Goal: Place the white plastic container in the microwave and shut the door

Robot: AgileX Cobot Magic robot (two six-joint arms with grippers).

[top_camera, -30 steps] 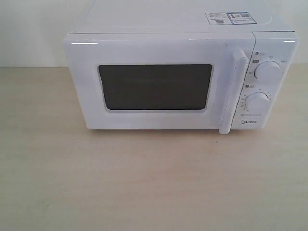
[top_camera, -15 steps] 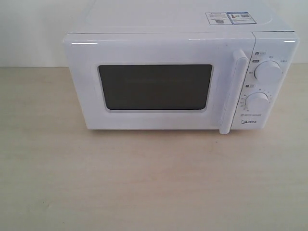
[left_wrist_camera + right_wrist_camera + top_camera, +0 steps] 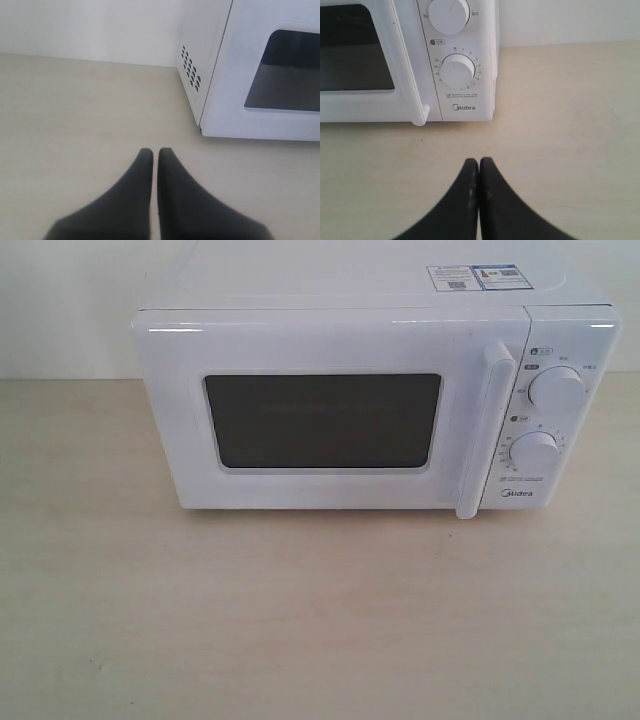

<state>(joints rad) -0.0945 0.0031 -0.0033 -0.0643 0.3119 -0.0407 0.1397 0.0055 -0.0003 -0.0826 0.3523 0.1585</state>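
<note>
The white microwave (image 3: 375, 400) stands at the back of the table with its door (image 3: 320, 415) shut, the dark window facing me and the bar handle (image 3: 482, 430) beside the two dials. The white plastic container is out of view. No arm shows in the exterior view. My left gripper (image 3: 155, 152) is shut and empty above the tabletop, short of the microwave's (image 3: 250, 70) vented corner. My right gripper (image 3: 479, 162) is shut and empty over the table in front of the lower dial (image 3: 457, 71).
A light wooden table (image 3: 320, 620) spreads in front of the microwave, with a pale wall behind it. Stickers (image 3: 475, 277) lie on the microwave's top.
</note>
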